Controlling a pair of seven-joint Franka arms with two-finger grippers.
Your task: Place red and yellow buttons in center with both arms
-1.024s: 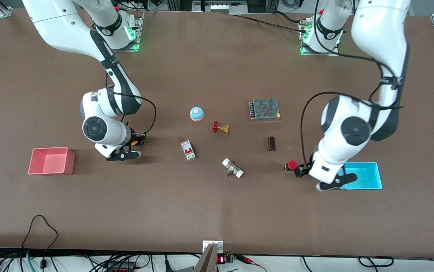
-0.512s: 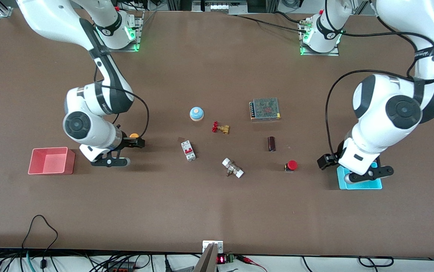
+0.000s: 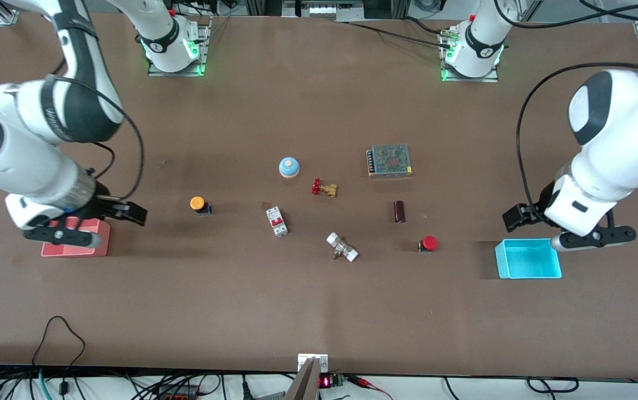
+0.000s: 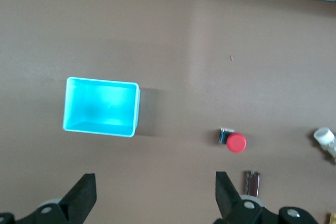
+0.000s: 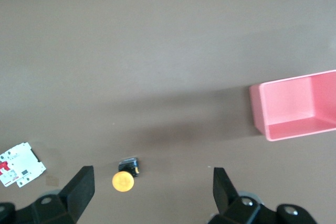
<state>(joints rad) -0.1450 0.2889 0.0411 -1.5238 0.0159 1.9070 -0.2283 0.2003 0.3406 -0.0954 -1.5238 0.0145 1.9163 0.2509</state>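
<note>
Left hand: the left hand (image 3: 519,218) is held up over the surface (image 3: 319,311) at the blue bin's (image 3: 528,259) 12 o'clock edge; its fingers (image 4: 224,186) are spread wide and nothing is gripped.
Right hand: the right hand (image 3: 124,212) hangs over the surface just at the pink bin's (image 3: 74,247) 3 o'clock side, likewise parted and empty.
Red button: the red button (image 3: 428,243) stands alone on the surface at about 9 o'clock from the blue bin, apart from both hands.
Yellow button: the yellow button (image 3: 198,204) stands at about 3 o'clock from the pink bin, nearer the circuit breaker (image 3: 277,221), untouched.
Step in hand: both buttons are judged already set down toward the middle, among the other parts; the placing looks done.
Next move: only a clear retreat of both arms is judged to be called for, with neither button to be brushed.
</note>
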